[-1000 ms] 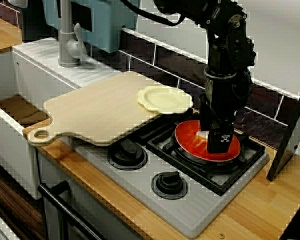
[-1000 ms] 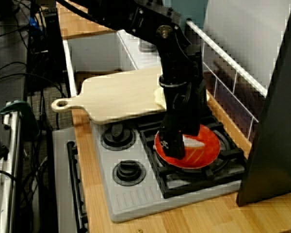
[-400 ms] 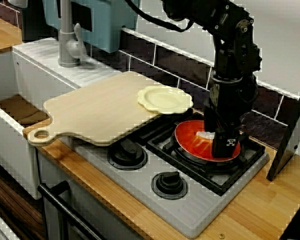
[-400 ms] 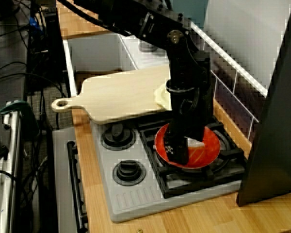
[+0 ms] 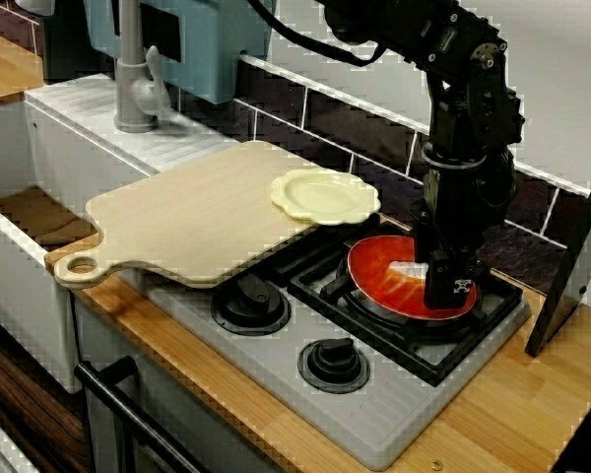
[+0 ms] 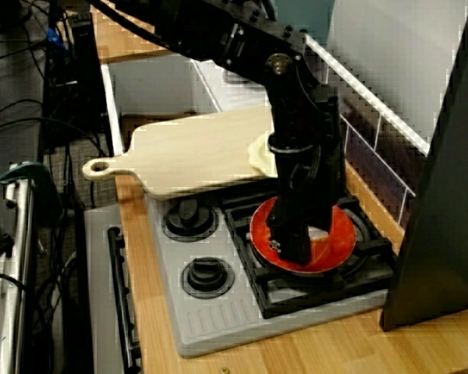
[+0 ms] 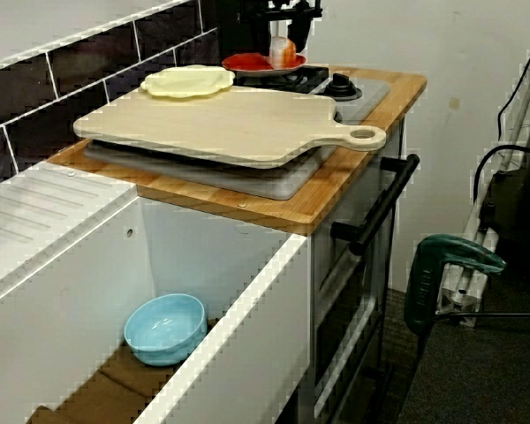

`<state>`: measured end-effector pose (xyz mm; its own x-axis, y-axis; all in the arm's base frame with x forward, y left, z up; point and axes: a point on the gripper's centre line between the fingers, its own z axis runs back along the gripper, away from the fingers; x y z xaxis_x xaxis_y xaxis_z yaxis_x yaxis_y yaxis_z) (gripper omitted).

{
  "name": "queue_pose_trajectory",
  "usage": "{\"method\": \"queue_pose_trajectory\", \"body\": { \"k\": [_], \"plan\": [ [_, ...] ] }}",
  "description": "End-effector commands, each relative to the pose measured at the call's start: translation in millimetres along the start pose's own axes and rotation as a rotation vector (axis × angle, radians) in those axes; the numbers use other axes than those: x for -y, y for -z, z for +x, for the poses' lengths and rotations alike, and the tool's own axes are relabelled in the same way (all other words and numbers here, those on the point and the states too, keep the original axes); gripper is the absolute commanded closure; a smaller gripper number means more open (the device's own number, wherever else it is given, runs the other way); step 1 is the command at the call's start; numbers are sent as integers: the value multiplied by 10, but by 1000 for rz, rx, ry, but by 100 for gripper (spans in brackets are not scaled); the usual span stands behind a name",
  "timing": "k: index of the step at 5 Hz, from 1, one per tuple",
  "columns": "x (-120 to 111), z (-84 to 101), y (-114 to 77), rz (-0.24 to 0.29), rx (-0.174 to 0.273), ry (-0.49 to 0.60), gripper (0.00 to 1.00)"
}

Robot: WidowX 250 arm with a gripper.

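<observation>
A red plate (image 5: 379, 286) (image 6: 342, 234) (image 7: 246, 62) sits on the back burner of a toy stove (image 5: 374, 414). A small white and orange food piece (image 5: 408, 271) (image 6: 320, 232) (image 7: 283, 51) lies on it. My black gripper (image 5: 443, 291) (image 6: 292, 245) (image 7: 285, 40) points down at the plate. In the view from the sink end, its fingers stand apart on either side of the food piece. In the other two views the near finger hides the gap. A pale yellow plate (image 5: 325, 195) (image 7: 187, 81) rests on the far corner of a wooden cutting board (image 5: 197, 212) (image 6: 195, 152) (image 7: 230, 124).
Two stove knobs (image 5: 251, 301) (image 5: 333, 363) sit in front of the burner. A grey faucet (image 5: 133, 79) stands behind the white sink (image 7: 221, 291), which holds a light blue bowl (image 7: 166, 329). A dark panel (image 5: 576, 256) leans at the right.
My gripper has shifted right along the red plate and a little lower. The plate has slid slightly right. The cutting board and yellow plate have not moved.
</observation>
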<state>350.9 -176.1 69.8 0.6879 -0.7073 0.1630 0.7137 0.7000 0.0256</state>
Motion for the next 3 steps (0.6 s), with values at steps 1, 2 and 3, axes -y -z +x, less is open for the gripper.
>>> {"method": "queue_pose_trajectory", "body": {
  "k": [1,2,3],
  "plan": [
    [-113,-178,-558,-11,89,-28,100],
    [-214,-222,-848,-21,128,-54,100],
    [-333,-341,-1074,-29,167,-85,100]
  ]
}}
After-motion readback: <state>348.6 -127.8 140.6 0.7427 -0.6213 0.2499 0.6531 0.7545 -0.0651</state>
